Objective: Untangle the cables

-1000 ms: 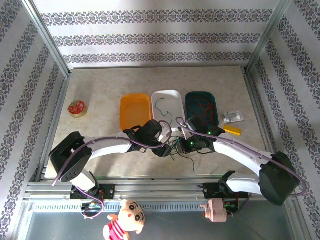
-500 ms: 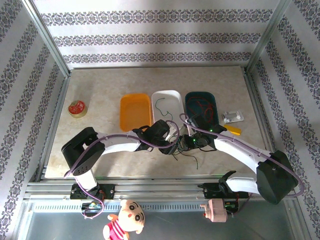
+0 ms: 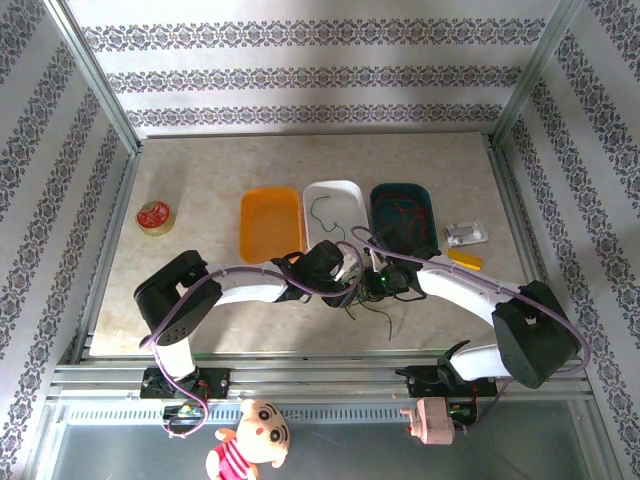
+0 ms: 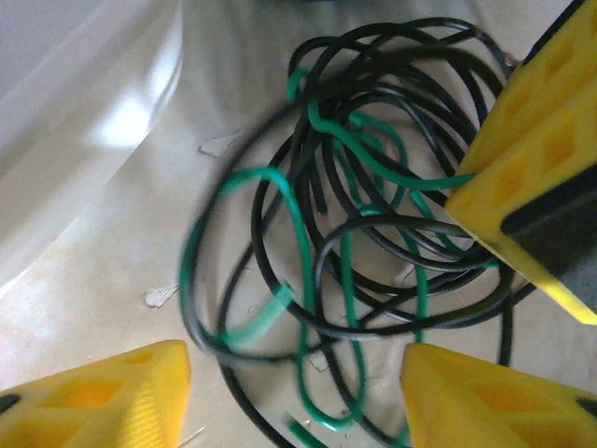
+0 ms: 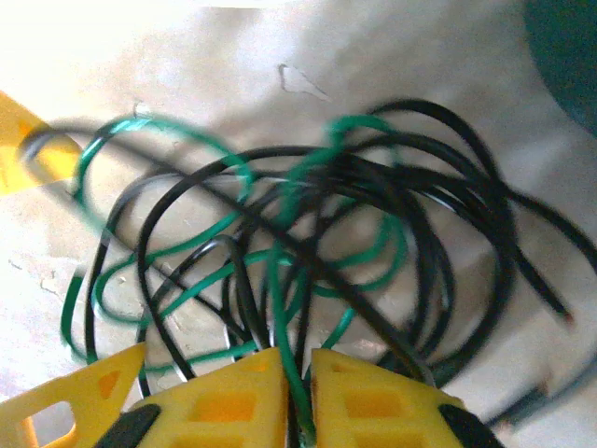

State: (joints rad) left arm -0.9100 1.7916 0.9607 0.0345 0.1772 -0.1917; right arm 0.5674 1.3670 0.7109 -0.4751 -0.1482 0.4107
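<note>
The right end effector (image 5: 297, 366) is seen with its yellow fingers pressed together, and a green strand of the cables (image 5: 322, 177) is pinched in the narrow slit between them. Just beyond the fingertips the rest of the tangle is spread flat on the bench (image 3: 200, 290), with black and green loops crossed over and through one another.

The left end effector (image 4: 297, 373) is held spread, one yellow finger set to either side of the near edge of the same tangle. Loops of black and green lie on the bench between the fingers; whether they are touched cannot be told. In the left wrist view, a yellow finger of the right end effector is seen at the far right of the tangle, with black and green strands running up to it.

From above, the two end effectors are seen close together near the middle of the bench, just on the near side of the white tray (image 3: 348, 192), and a few loose dark ends trail toward the near edge. Three trays are lined up side by side behind them. The orange tray (image 3: 270, 222) is on the left, the white tray in the middle and the dark teal tray (image 3: 378, 205) on the right. A single green strand is seen in the white tray, and red strands in the teal one. A small clear packet (image 3: 466, 234) and a yellow object (image 3: 463, 260) lie right of the trays. A round red tin (image 3: 154, 216) sits well apart at the far left.
</note>
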